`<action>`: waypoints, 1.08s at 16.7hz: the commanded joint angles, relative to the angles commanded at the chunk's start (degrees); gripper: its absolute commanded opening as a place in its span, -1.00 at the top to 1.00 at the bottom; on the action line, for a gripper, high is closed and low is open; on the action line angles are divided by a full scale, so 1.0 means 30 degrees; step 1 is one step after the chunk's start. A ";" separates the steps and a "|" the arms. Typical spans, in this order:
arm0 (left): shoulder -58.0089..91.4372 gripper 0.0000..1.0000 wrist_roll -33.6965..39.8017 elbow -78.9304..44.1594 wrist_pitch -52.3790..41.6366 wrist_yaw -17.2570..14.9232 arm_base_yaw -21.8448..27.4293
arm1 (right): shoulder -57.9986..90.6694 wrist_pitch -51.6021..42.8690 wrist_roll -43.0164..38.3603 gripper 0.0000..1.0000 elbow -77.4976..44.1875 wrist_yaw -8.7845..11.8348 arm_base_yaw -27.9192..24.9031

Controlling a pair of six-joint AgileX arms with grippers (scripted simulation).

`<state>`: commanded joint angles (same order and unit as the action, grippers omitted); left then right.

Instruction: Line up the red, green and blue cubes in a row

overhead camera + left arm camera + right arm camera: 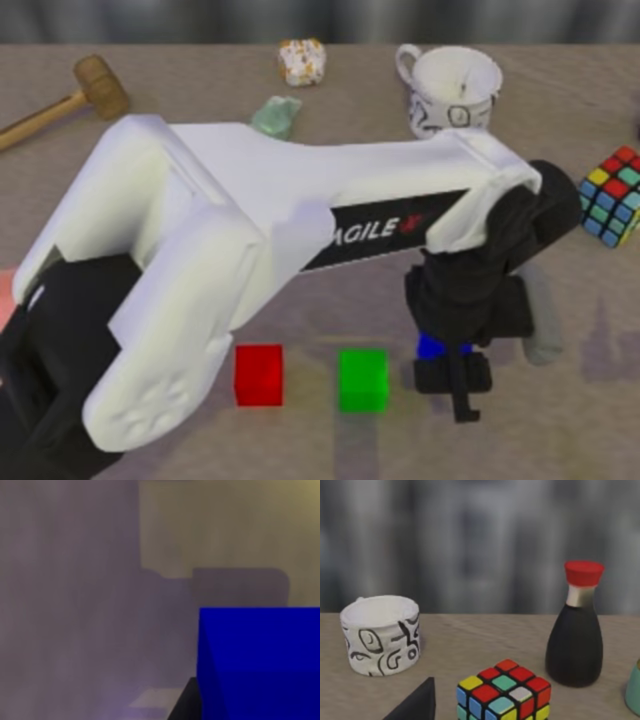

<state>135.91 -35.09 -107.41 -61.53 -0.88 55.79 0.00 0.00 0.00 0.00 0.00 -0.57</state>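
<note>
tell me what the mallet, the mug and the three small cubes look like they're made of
Mallet: wood, likely, brown and matte, head and handle alike. Mug: looks like glazed ceramic, white with black doodle lines. Red cube, green cube and blue cube: probably smooth plastic, flat saturated colour with no grain; the blue one sits under the left gripper.

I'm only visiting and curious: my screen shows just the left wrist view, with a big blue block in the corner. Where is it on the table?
Observer: The blue cube is under the left gripper, right of the green cube and red cube.
Operator: Anything else there?
Observer: A puzzle cube at the right edge, and a patterned mug farther back.
Operator: The other arm?
Observer: The right arm is outside the top view; its wrist camera faces a dark bottle.
</note>
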 joint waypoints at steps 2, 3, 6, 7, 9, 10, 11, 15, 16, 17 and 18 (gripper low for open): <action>0.0000 0.55 0.0000 0.0000 0.0000 0.0000 0.0000 | 0.0000 0.0000 0.0000 -1.00 0.0000 0.0000 0.0000; 0.0000 0.40 0.0000 0.0000 0.0000 0.0000 0.0000 | 0.0000 0.0000 0.0000 -1.00 0.0000 0.0000 0.0000; 0.0000 -0.06 0.0000 0.0000 0.0000 0.0000 0.0000 | 0.0000 0.0000 0.0000 -1.00 0.0000 0.0000 0.0000; 0.0000 -0.21 0.0000 0.0000 0.0000 0.0000 0.0000 | 0.0000 0.0000 0.0000 -1.00 0.0000 0.0000 0.0000; 0.0000 -0.51 0.0000 0.0000 0.0000 0.0000 0.0000 | 0.0000 0.0000 0.0000 -1.00 0.0000 0.0000 0.0000; 0.0000 -0.66 0.0000 0.0000 0.0000 0.0000 0.0000 | 0.0000 0.0000 0.0000 -1.00 0.0000 0.0000 0.0000; 0.0000 -0.81 0.0000 0.0000 0.0000 0.0000 0.0000 | 0.0000 0.0000 0.0000 -1.00 0.0000 0.0000 0.0000; 0.0000 -1.00 0.0000 0.0000 0.0000 0.0000 0.0000 | 0.0000 0.0000 0.0000 -1.00 0.0000 0.0000 0.0000; 0.0000 -1.00 0.0000 0.0000 0.0000 0.0000 0.0000 | 0.0000 0.0000 0.0000 -1.00 0.0000 0.0000 0.0000; 0.0000 -1.00 0.0000 0.0000 0.0000 0.0000 0.0000 | 0.0000 0.0000 0.0000 -1.00 0.0000 0.0000 0.0000; 0.0000 -1.00 0.0000 0.0000 0.0000 0.0000 0.0000 | 0.0000 0.0000 0.0000 -1.00 0.0000 0.0000 0.0000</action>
<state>135.91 -35.09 -107.41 -61.53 -0.88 55.79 0.00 0.00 0.00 0.00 0.00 -0.57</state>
